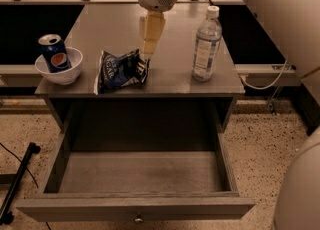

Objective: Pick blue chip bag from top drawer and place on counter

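**Chip bag on the counter, gripper pointing down toward its corner**

The blue chip bag (pixel 120 69) lies flat near the front edge of the counter (pixel 175 49), between a white bowl (pixel 59 70) holding a soda can (pixel 54 53) and a water bottle (pixel 206 44). The top drawer (pixel 135 208) stands pulled out below, with nothing visible inside. The gripper (pixel 148 53) points down toward the bag's upper right corner. It is open and not clamping the bag; whether it touches the bag, I cannot tell. If it took hold of that corner, a lift would likely drag the bag along or tip it over the front edge into the open drawer. A careless sideways swing of the arm could also clip the tall bottle and topple it.
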Motion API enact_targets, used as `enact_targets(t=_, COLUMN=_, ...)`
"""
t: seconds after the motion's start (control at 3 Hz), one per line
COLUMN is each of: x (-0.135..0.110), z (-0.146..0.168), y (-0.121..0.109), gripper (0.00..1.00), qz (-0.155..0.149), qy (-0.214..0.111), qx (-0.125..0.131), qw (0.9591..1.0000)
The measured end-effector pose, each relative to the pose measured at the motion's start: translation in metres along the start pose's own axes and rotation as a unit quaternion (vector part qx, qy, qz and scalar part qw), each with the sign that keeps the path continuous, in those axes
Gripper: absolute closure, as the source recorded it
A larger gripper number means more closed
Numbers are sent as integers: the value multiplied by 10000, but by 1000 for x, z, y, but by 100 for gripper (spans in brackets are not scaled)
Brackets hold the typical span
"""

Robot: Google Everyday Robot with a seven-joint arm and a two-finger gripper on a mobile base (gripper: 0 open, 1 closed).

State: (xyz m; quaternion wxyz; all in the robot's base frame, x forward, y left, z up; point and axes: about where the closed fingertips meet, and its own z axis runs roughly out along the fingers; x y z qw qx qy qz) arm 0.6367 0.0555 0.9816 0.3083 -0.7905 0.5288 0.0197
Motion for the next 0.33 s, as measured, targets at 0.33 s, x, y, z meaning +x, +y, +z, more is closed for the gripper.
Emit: enact_targets(t=0.33, x=0, z=0, y=0, gripper=0, qz=0, qy=0, qx=0, qw=10000)
